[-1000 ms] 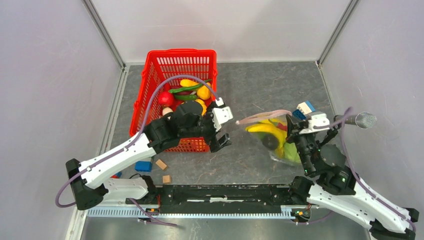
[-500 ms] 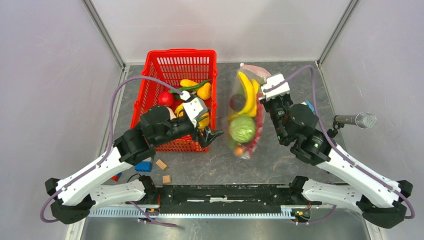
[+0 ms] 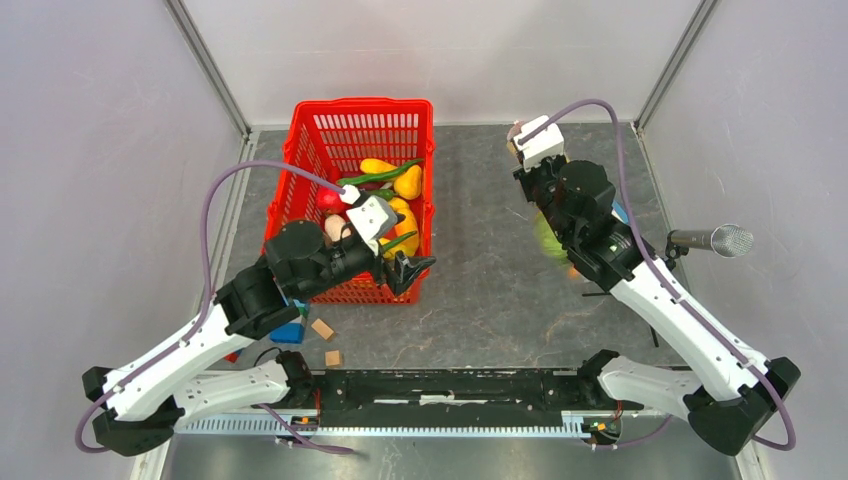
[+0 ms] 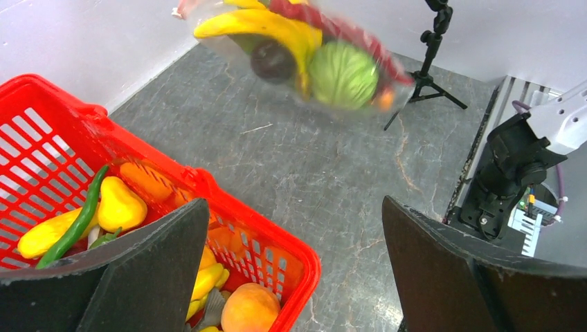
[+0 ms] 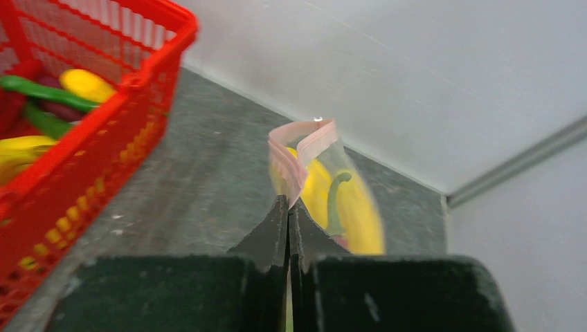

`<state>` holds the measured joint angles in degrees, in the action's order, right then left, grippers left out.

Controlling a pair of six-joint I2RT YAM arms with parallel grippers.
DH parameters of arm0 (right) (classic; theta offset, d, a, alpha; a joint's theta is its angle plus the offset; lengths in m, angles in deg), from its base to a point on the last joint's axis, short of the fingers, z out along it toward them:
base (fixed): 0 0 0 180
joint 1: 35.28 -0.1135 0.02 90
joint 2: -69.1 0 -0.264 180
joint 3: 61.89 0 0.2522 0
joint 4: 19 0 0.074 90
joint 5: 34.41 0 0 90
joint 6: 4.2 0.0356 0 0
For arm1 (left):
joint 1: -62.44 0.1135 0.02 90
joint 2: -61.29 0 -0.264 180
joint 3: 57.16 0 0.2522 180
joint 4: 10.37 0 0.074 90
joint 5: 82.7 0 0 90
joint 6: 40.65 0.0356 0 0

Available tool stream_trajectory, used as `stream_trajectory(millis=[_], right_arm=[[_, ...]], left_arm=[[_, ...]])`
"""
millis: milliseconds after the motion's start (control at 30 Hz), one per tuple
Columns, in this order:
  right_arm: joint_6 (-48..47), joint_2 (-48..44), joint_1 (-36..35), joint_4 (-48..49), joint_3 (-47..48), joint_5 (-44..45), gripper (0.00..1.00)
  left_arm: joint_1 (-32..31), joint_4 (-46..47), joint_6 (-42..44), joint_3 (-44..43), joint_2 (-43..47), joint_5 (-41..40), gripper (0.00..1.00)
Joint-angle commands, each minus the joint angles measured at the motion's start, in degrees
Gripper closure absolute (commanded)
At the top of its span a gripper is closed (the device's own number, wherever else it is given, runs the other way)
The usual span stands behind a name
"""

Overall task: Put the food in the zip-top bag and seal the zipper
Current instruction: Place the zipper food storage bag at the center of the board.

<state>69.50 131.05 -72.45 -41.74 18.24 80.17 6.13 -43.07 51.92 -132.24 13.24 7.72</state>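
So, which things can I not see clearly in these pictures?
Top view: the zip-top bag is almost all hidden behind the right arm.
Left wrist view: the bag is blurred and cut by the top edge.
Right wrist view: the zipper is blurred; sealed or not, I cannot tell.
Top view: the left arm covers part of the red basket.

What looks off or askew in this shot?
The zip-top bag, loaded with food, dangles tilted in the air, pinched by the right gripper near its zipper, whose pink strip is folded over.
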Motion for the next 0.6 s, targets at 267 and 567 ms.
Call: stream_trajectory(millis=[267,567], right_arm=[[14.9,-12.0,-0.2,4.8,-3.1,-23.7,1.0],[15.5,-8.0,-0.1,2.5,-11.7,-14.2,1.0]], left_arm=[[0.3,4.2,-1.5,1.4,3.1,-6.0,0.0],[0.3,3.8,-1.5,0.5,2.9,-5.9,0.0]])
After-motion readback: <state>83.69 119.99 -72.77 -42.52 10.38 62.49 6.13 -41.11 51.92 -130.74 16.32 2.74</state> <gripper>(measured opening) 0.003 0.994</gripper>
